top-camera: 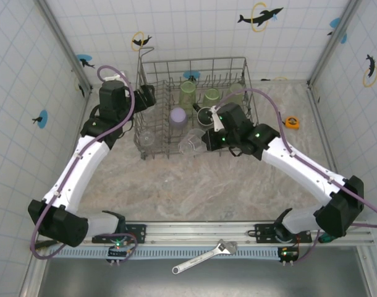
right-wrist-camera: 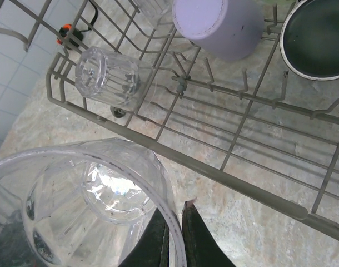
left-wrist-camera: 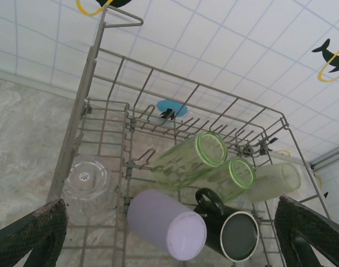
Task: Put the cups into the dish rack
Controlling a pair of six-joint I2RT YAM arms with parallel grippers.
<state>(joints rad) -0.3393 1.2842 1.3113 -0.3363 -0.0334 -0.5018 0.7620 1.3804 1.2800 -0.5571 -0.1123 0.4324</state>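
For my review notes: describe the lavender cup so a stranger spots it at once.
Find the grey wire dish rack on the table. Near its middle, beside the black mug, sits the lavender cup. It alone is opaque purple; its neighbours are green, clear or black.

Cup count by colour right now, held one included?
Green cups: 3
Lavender cup: 1
Black mug: 1
Clear cups: 2, one in the rack, one in the right fingers
Total: 7
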